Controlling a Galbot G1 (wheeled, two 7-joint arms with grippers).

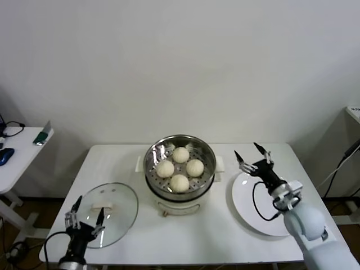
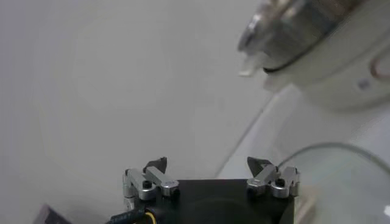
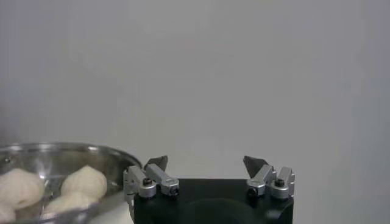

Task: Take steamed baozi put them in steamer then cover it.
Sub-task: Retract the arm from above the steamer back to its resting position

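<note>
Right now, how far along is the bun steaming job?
Done: all four baozi sit in the steamer, and the white plate is bare. In hand: nothing; the left gripper is open by the glass cover, the right gripper open above the plate. Left: lifting the cover from the table onto the steamer.

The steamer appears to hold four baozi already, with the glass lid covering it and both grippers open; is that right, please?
Not quite: the glass lid is not on the steamer; the head view shows it lying on the table at the robot's left. Four baozi sit inside, and the left gripper and right gripper are open.
</note>
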